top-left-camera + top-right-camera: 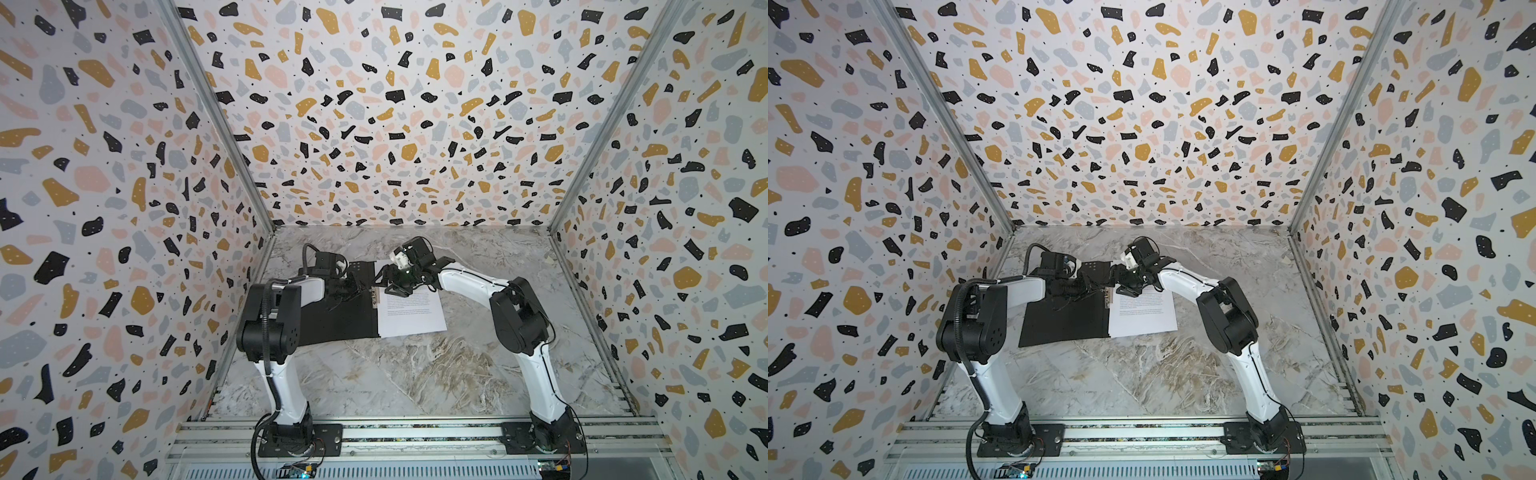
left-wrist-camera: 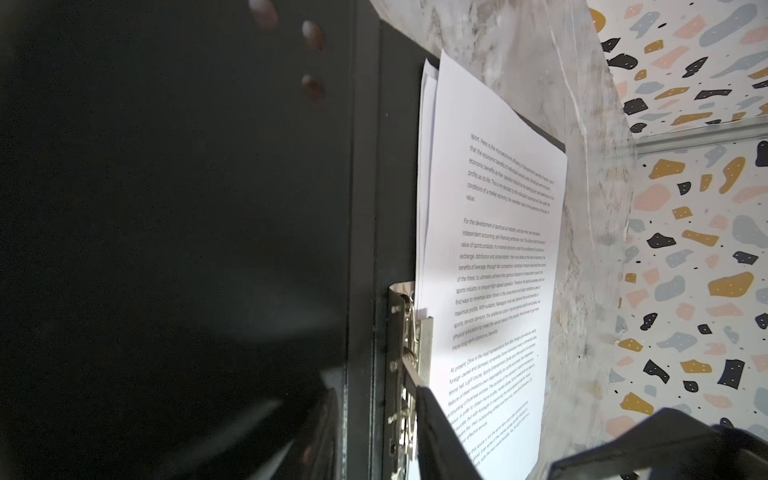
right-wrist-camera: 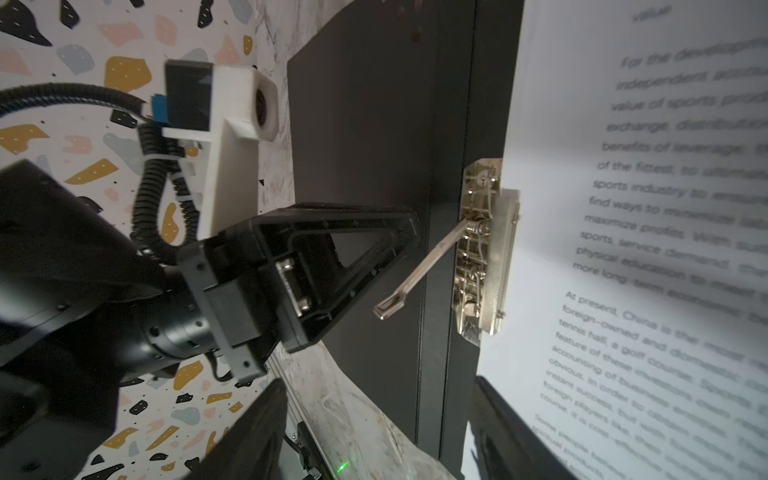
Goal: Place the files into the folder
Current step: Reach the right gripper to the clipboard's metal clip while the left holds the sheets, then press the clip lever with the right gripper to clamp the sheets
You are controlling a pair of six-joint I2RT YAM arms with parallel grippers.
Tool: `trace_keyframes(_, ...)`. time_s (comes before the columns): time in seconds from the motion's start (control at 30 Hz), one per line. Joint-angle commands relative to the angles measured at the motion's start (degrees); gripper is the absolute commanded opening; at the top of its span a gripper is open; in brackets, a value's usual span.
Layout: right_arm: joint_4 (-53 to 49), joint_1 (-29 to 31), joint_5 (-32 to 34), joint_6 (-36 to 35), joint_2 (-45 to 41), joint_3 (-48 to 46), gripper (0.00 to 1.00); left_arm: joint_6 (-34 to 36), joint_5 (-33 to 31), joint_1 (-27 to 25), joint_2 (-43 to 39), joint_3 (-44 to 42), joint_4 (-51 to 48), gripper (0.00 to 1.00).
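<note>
The folder lies open on the table with its black inside up. The files rest on its right half; the top sheet carries printed text, and another sheet's edge peeks out beneath. A metal clip sits at the spine, its lever raised. My left gripper is open, its jaws narrowed on either side of the clip and lever. Over the spine's far end, my right gripper stands open and empty, with one finger above the paper.
The marble table is boxed in by terrazzo-patterned walls at the left, back and right. An aluminium rail carrying both arm bases runs along the front edge.
</note>
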Motion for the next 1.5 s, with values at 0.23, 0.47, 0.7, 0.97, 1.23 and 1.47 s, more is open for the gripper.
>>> trace_keyframes(0.23, -5.7, 1.0, -0.1, 0.9, 4.1, 7.1, 0.66, -0.7, 0.7, 0.0, 2.5, 3.6, 1.0, 0.34)
trace_keyframes(0.47, -4.6, 1.0, 0.1, 1.9, 3.6, 7.7, 0.66, 0.0, 0.1, -0.1, 2.8, 3.2, 1.0, 0.35)
trace_keyframes(0.7, -4.2, 1.1, -0.5, 3.1, 4.5, 8.4, 0.65, -0.5, 0.3, -0.3, 3.0, 3.8, 1.3, 0.35)
trace_keyframes(0.97, -6.8, 1.1, -0.9, 3.3, 8.0, 13.0, 0.61, -0.4, 0.0, -0.5, 2.5, 3.7, 1.3, 0.35)
trace_keyframes(1.23, -9.7, 1.4, -1.2, 2.8, 10.1, 16.0, 0.53, -0.6, 0.1, -0.5, 2.6, 3.6, 1.7, 0.35)
trace_keyframes(1.47, -10.8, 1.8, -1.3, 2.1, 10.4, 16.1, 0.42, -0.8, 0.2, -0.5, 2.9, 3.4, 2.0, 0.35)
